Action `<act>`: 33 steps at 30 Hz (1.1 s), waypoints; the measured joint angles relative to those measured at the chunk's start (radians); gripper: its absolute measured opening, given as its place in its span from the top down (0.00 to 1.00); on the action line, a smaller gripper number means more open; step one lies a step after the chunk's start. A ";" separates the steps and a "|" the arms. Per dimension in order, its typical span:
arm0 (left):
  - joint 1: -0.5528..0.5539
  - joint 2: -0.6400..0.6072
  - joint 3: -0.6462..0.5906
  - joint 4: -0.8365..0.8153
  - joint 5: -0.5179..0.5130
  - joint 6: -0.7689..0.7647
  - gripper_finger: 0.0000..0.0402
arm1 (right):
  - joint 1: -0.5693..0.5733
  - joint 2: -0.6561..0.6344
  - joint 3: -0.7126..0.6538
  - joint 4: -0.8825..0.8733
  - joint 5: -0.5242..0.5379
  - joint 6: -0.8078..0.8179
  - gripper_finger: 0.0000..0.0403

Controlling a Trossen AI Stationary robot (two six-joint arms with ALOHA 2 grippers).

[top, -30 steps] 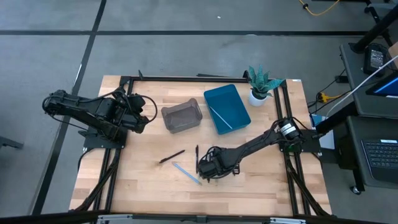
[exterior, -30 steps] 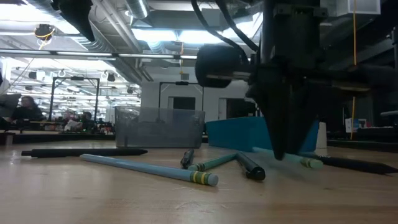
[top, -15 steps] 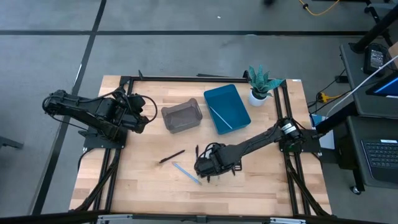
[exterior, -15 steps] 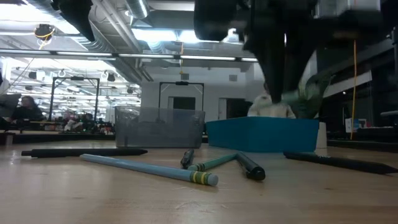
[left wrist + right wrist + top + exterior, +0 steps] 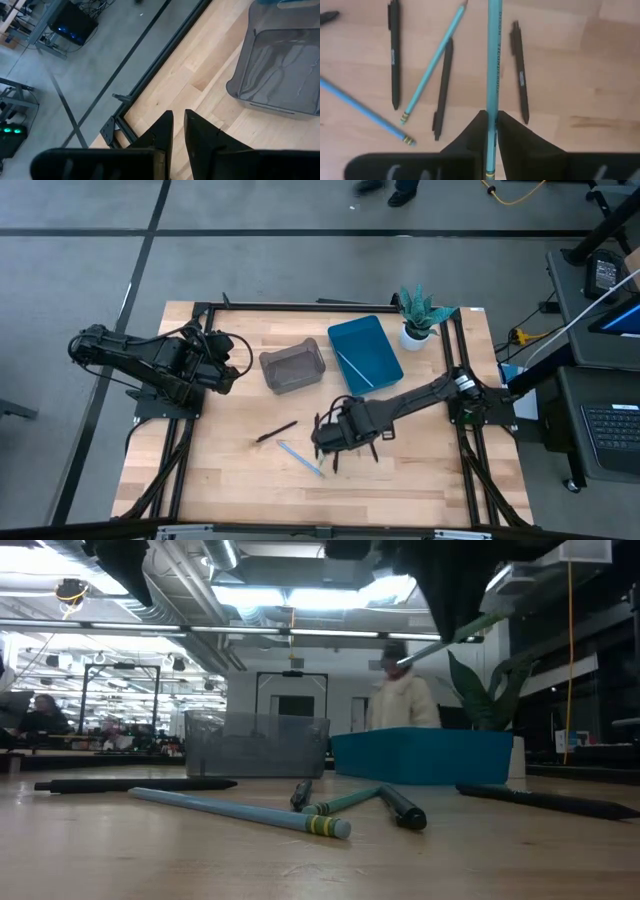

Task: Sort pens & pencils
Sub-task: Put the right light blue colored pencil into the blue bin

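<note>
My right gripper [image 5: 492,131] hangs over the middle of the table [image 5: 335,438], shut on a light blue pencil [image 5: 493,50]. Below it on the wood lie black pens [image 5: 394,55] [image 5: 443,87] [image 5: 519,70] and two more light blue pencils [image 5: 435,60] [image 5: 365,112]. In the high view a black pen [image 5: 275,431] and a blue pencil [image 5: 300,457] lie left of the gripper. My left gripper [image 5: 177,120] waits, shut, at the table's left edge [image 5: 225,365]. My right gripper pinches the light blue pencil between its two fingers [image 5: 480,132], on the shaft near its eraser end [image 5: 491,150]. The fingers come from above and the pencil runs along them. The pencil is lifted clear of the table and tilted [image 5: 440,640].
A grey clear bin [image 5: 292,367] and a blue bin [image 5: 385,365] with one light blue pencil [image 5: 355,367] inside stand toward the far edge. A green potted plant [image 5: 418,315] stands at the far right corner. A person [image 5: 400,700] walks in the room behind.
My right gripper has risen from the table with the light blue pencil, which lay on the wood a second ago and now hangs clear and tilted. The gripper has also drifted a little toward the far edge. The other pens and pencils have stayed where they were.
</note>
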 joint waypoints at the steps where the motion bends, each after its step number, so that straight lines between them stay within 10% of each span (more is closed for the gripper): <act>1: 0.000 0.000 0.000 0.000 0.000 0.000 0.90 | -0.012 0.000 0.000 -0.002 0.000 -0.022 0.90; 33: 0.000 0.000 0.000 0.000 -0.013 0.027 0.90 | -0.526 0.001 -0.059 -0.102 0.153 -0.832 0.90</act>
